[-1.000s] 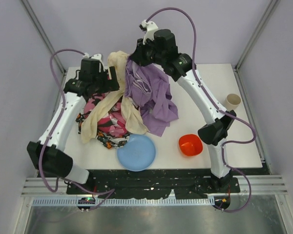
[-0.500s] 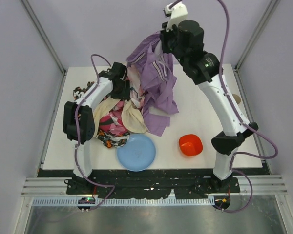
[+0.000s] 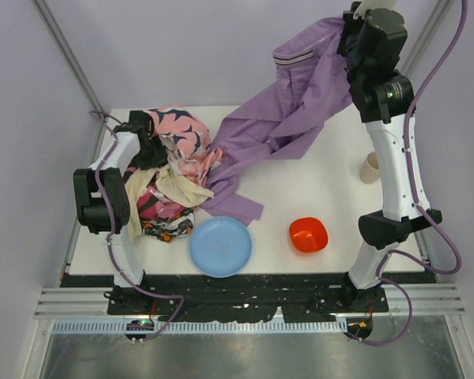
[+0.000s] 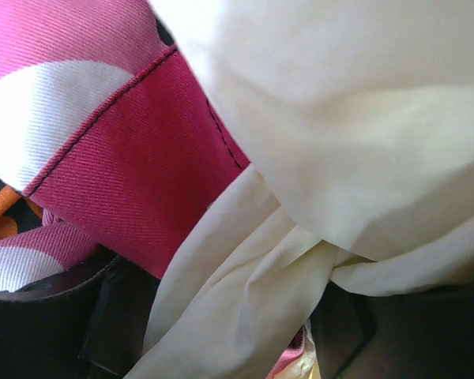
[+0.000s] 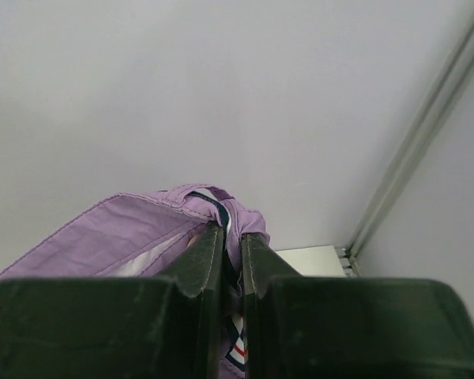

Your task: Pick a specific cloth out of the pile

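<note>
The lilac cloth point(image 3: 292, 110) hangs stretched from high at the back right down to the table beside the pile point(image 3: 170, 189). Its grey-striped band point(image 3: 294, 55) is near the top. My right gripper point(image 3: 349, 35) is raised high and shut on the cloth's upper edge. The right wrist view shows the cloth point(image 5: 126, 229) pinched in that gripper point(image 5: 231, 233). My left gripper point(image 3: 146, 146) is low on the pile's far left side. In its wrist view it point(image 4: 229, 332) is open, with the cream cloth point(image 4: 340, 142) lying between its dark fingers point(image 4: 110, 324) and a pink cloth point(image 4: 134, 158) beside it.
A blue plate point(image 3: 220, 246) lies at the table's near edge, touching the pile. An orange bowl point(image 3: 308, 234) sits to its right. A cream cup point(image 3: 371, 166) stands at the right edge. The cage's frame posts rise at the back corners.
My right gripper has risen and swung to the back right, pulling the lilac cloth out of the pile. My left gripper has dropped from above the pile onto its left side with the cream cloth.
</note>
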